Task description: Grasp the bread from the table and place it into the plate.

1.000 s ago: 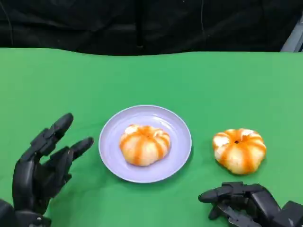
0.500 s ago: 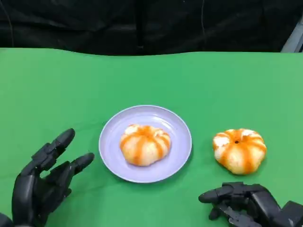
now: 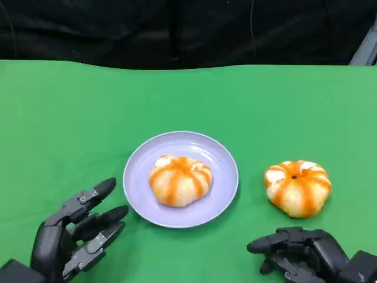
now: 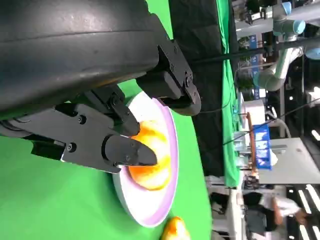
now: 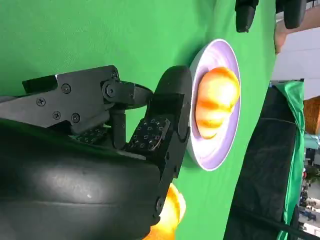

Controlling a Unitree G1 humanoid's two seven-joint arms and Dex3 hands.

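Bread [image 3: 179, 180] — round, glossy, orange-striped — on smooth plate [image 3: 136, 162].

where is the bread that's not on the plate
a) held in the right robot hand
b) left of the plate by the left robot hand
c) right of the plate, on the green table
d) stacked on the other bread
c: the loose bread lies on the green table to the right of the plate, just beyond the right robot hand, which holds nothing.
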